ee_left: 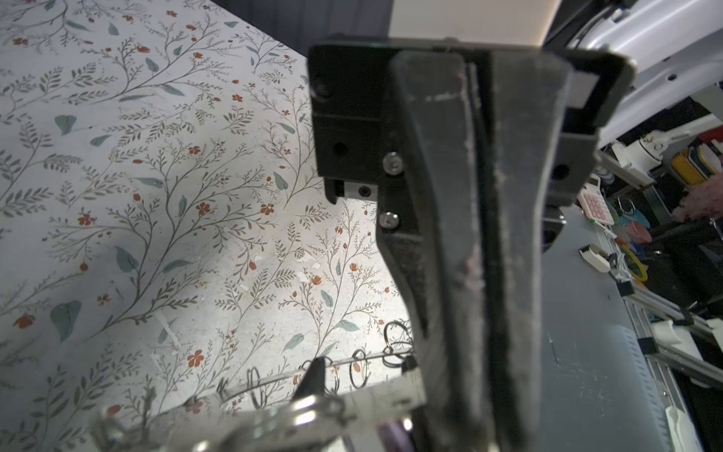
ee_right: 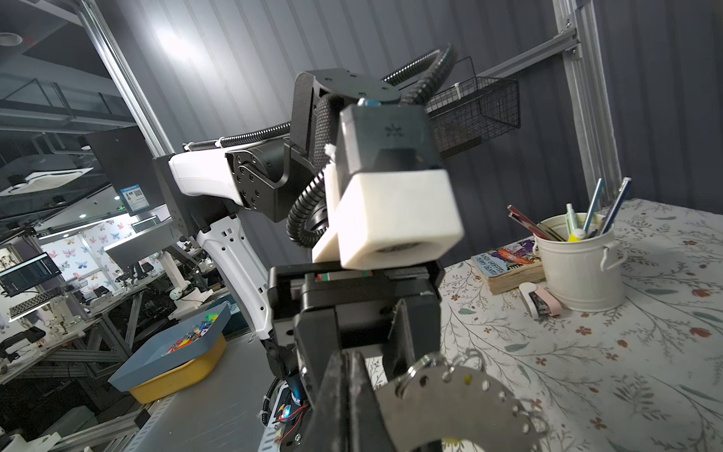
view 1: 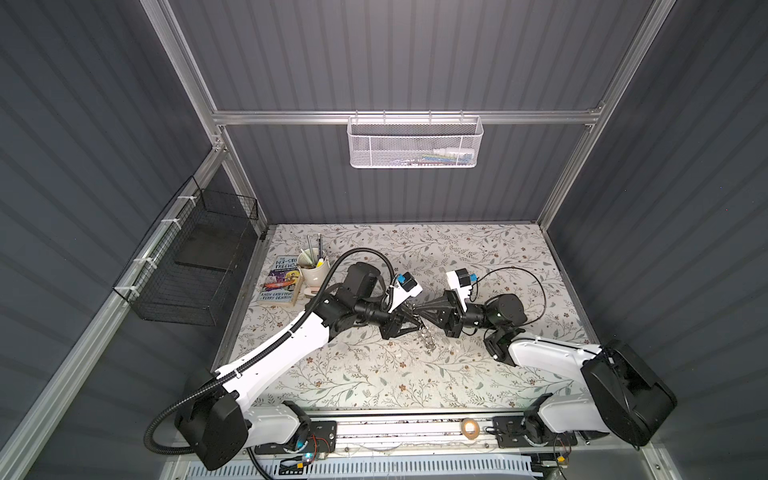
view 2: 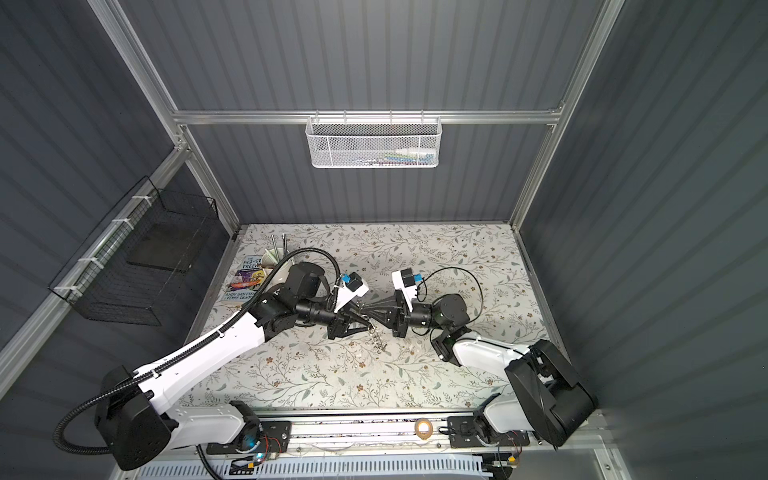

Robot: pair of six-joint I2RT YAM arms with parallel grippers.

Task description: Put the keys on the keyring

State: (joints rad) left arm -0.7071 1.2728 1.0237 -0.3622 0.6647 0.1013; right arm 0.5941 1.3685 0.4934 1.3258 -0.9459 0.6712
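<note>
- Currently my right gripper [ee_right: 346, 368] is clamped on the keyring [ee_right: 450, 403]. It pinches one edge of the flat grey metal ring and holds it above the floral tabletop [view 1: 374, 374].
- Small wire loops [ee_left: 360, 368] line the ring's outer rim.
- In both top views the ring hangs edge-on just below the spot at mid-table where my two grippers meet.
- My left gripper [view 1: 414, 315] faces the right one tip to tip. Its fingers are spread apart and grip nothing that I can see.
- The keys are too hidden for me to place.
- Well apart, at the table's far left, a white pen pot [ee_right: 579, 274] stands beside a paperback book [ee_right: 508, 266].
</note>
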